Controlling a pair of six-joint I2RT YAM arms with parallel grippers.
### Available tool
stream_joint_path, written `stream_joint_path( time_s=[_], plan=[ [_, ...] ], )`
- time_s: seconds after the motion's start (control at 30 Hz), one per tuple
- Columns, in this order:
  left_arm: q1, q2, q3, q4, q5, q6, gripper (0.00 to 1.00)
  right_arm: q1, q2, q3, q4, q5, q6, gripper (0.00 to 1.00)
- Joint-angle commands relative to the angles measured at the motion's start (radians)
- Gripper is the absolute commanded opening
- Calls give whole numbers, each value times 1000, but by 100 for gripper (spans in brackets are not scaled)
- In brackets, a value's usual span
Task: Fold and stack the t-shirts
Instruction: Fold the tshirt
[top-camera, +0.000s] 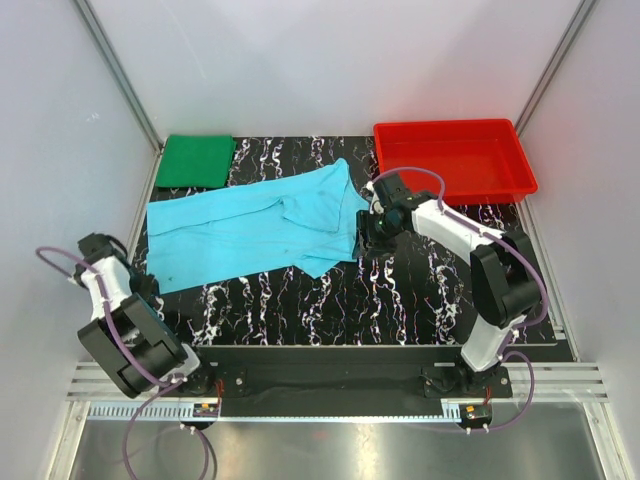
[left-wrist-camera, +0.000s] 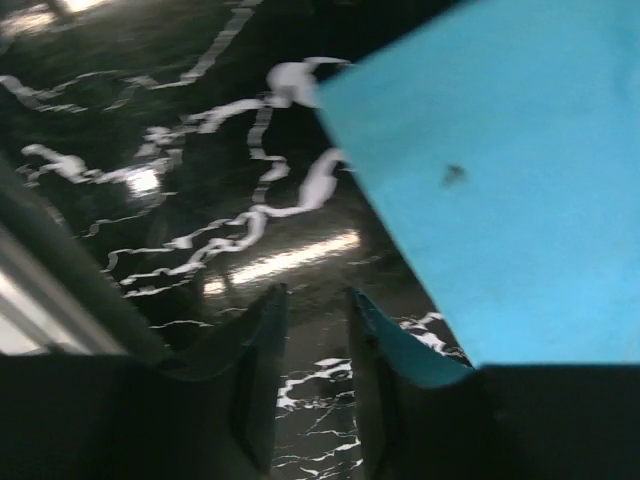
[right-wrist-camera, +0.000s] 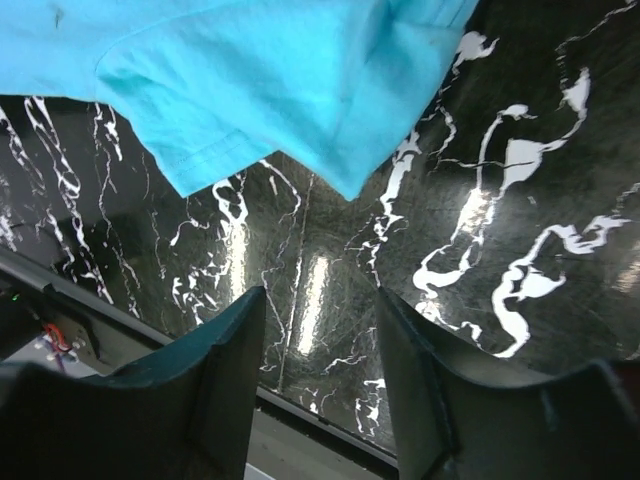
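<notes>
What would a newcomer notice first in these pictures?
A cyan shirt lies spread across the middle of the black marbled table. A bright red tray sits at the far right corner, and a folded green shirt at the far left. The right claw is open beside the cyan shirt's right edge.
</notes>
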Motion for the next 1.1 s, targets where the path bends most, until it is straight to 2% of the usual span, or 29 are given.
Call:
stream_joint_path(
  time_s=[0.0,0.03,0.07,0.33,0.5,0.77,1.07],
  plan=[
    [78,-38,-30,38,45,31,31,1,-6,-6,126,-91,-4,53],
    [78,-37,-30,44,31,33,29,1,-6,-6,126,-96,-3,52],
    [81,-34,-30,52,-40,30,28,2,-3,-6,123,-102,3,51],
    [115,66,38,118,-159,74,27,1,0,-28,129,-145,34,48],
    [118,131,62,187,-119,99,32,2,6,-48,136,-150,42,48],
    [118,213,47,262,-70,111,35,1,9,-69,149,-161,63,48],
    [113,180,5,308,-21,92,39,2,11,-74,151,-161,71,47]
  ],
)
